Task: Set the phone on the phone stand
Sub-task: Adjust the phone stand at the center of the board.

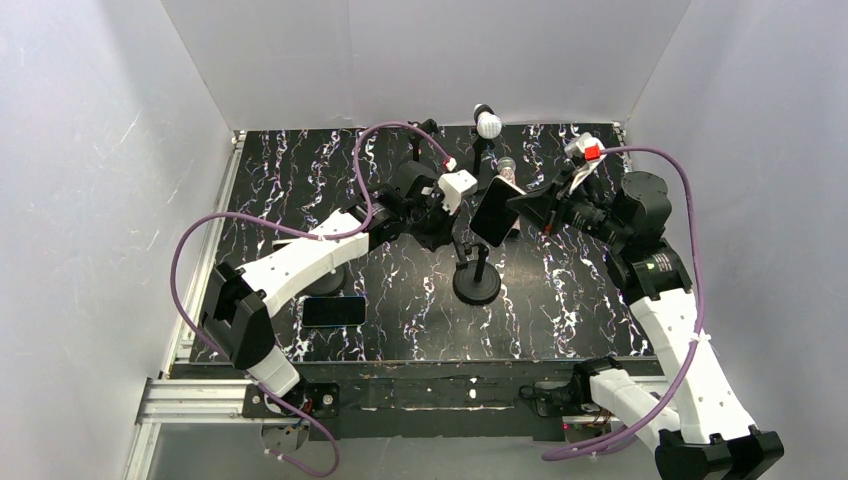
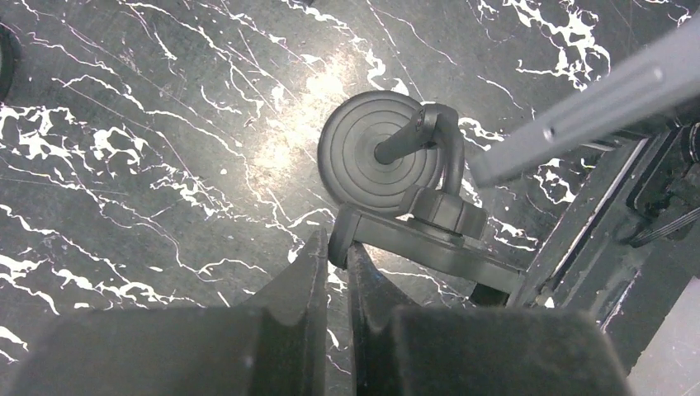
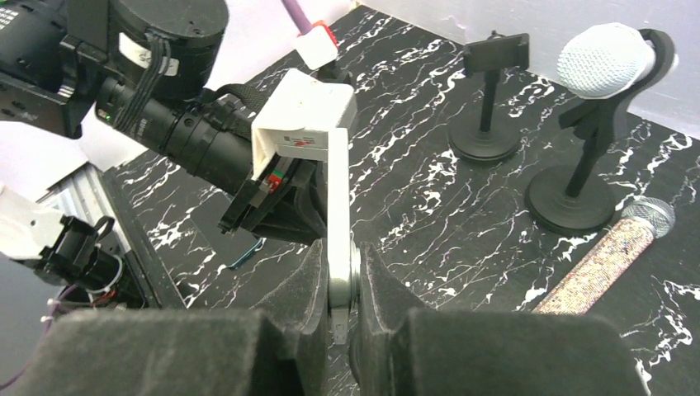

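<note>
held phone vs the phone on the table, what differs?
Held phone is tilted in the air, clamped in the right gripper; table phone lies flat, untouched. Held phone is close by the phone stand; table phone lies beside the left arm. Both are dark slabs.
</note>
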`<state>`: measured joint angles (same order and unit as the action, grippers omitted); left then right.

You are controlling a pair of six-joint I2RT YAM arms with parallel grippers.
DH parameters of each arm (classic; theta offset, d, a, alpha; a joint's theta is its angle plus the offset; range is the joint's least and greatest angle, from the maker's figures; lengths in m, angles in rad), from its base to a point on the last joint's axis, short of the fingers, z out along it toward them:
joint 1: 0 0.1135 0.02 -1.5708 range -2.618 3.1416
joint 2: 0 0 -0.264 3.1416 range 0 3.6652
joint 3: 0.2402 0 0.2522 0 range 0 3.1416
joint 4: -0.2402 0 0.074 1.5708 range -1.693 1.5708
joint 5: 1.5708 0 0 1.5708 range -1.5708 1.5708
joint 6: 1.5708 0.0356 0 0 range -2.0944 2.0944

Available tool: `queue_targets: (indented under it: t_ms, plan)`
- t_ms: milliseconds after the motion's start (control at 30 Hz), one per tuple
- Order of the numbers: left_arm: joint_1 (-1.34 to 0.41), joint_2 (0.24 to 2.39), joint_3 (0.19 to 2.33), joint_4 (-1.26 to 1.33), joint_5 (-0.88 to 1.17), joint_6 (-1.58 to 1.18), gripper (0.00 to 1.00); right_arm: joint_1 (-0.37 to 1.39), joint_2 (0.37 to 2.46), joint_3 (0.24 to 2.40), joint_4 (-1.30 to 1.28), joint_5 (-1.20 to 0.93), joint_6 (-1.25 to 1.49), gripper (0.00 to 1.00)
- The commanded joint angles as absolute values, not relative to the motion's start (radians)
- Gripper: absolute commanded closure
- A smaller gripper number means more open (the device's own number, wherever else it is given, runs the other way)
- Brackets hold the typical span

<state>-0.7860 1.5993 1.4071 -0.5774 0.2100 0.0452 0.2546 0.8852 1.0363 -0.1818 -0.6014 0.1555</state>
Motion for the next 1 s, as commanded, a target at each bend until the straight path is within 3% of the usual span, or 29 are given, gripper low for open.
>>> queue_targets:
  t_ms: [0, 400, 967]
  plan:
    - [-0.793, 1.579, 1.438, -0.574, 0.217, 0.047, 1.0, 0.25, 0.87, 1.092, -0.102, -0.706, 0.12, 0.99]
    - [-0.793, 1.551, 1.43, -0.58, 0.149, 0.008, 1.0, 0.264, 0.935, 1.072, 0.037, -1.093, 0.116, 0.99]
    - [-0.808, 1.412, 1.34, -0.543, -0.111, -0.173, 1.0, 0.284, 0.934, 1.042, 0.048, -1.111, 0.067, 0.99]
